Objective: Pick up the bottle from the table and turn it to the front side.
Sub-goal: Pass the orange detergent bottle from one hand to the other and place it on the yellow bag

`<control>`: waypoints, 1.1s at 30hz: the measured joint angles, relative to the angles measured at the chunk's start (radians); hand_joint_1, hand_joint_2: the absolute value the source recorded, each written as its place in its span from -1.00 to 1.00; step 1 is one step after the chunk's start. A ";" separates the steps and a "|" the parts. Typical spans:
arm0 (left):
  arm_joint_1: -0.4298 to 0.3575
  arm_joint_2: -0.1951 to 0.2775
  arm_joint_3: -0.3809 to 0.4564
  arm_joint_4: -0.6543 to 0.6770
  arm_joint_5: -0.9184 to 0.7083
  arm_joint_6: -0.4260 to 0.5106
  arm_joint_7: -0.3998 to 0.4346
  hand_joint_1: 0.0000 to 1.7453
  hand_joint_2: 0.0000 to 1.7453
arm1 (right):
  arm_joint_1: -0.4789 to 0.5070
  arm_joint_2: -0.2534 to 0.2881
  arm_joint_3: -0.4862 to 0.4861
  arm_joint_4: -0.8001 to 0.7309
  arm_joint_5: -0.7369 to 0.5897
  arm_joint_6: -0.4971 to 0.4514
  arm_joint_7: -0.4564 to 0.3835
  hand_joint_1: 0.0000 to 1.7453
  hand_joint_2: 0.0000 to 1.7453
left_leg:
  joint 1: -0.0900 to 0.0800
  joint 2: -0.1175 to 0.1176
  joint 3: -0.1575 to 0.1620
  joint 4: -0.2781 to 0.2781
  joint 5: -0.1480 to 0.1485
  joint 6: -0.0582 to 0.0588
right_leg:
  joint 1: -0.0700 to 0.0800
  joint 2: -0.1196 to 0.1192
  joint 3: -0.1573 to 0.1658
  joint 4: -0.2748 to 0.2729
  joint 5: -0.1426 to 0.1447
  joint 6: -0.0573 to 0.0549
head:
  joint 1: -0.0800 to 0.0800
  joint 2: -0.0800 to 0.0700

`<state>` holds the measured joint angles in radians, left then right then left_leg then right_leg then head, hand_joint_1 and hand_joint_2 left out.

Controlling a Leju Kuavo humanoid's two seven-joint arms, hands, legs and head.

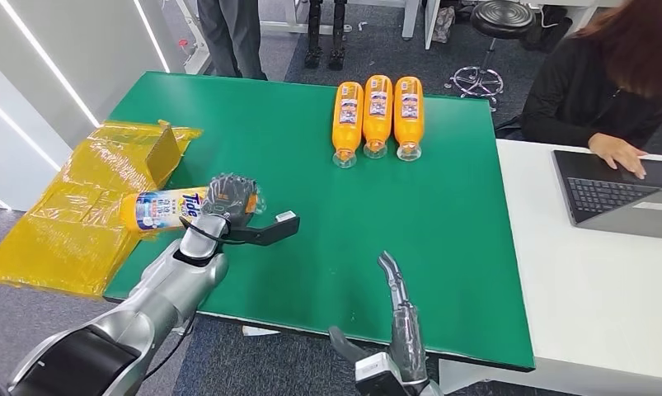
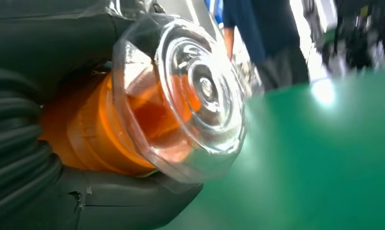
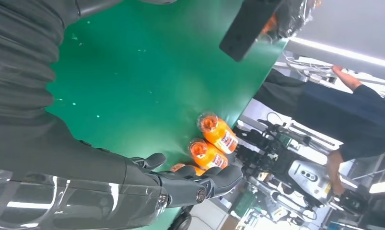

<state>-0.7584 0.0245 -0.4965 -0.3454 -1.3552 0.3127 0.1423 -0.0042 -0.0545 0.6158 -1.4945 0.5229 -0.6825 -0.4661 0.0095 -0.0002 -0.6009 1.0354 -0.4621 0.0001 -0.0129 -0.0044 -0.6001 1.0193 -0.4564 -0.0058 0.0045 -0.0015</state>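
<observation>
My left hand [image 1: 228, 202] grips the bottle [image 1: 164, 208] by its cap end above the table's [image 1: 311, 206] left edge; long axis level, base pointing left. Right hand [image 1: 397, 318] idle, fingers extended, holding nothing, well apart.

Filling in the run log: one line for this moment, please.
left hand: holds orange bottle | right hand: open | three bottles: lying on table

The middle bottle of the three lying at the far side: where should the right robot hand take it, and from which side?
Grip the middle bottle across its labelled body, coming down from above. It lies flat with its clear cap toward the robot, and neighbours sit close on both sides, so a side approach looks blocked. The right robot hand is open and free.
</observation>
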 joint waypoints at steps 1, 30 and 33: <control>-0.002 0.005 -0.003 0.010 -0.003 -0.022 0.013 0.95 1.00 | 0.003 -0.002 0.000 0.000 0.000 0.000 0.002 -1.00 1.00 | 0.000 0.000 0.000 0.000 0.000 0.000 | 0.000 0.000 0.000 0.000 0.000 0.000 | 0.000 0.000; 0.010 0.115 0.068 0.046 0.110 0.350 -0.166 -1.00 1.00 | -0.001 -0.018 -0.015 0.050 -0.003 0.039 0.017 -1.00 1.00 | 0.000 0.000 0.000 0.000 0.000 0.000 | 0.000 0.000 0.000 0.000 0.000 0.000 | 0.000 0.000; 0.063 0.066 0.128 -0.054 0.175 0.377 -0.323 -1.00 1.00 | 0.006 -0.018 -0.027 0.048 -0.003 0.018 0.017 -1.00 1.00 | -0.001 0.000 0.000 0.000 0.000 0.000 | 0.000 0.000 0.000 0.000 0.000 0.000 | 0.000 0.000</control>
<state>-0.6954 0.0903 -0.3686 -0.3996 -1.1804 0.6895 -0.1806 0.0021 -0.0726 0.5887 -1.4465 0.5201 -0.6644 -0.4488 0.0088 0.0000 -0.6011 1.0357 -0.4622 0.0003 -0.0134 -0.0041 -0.6000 1.0190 -0.4562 -0.0061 0.0047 -0.0015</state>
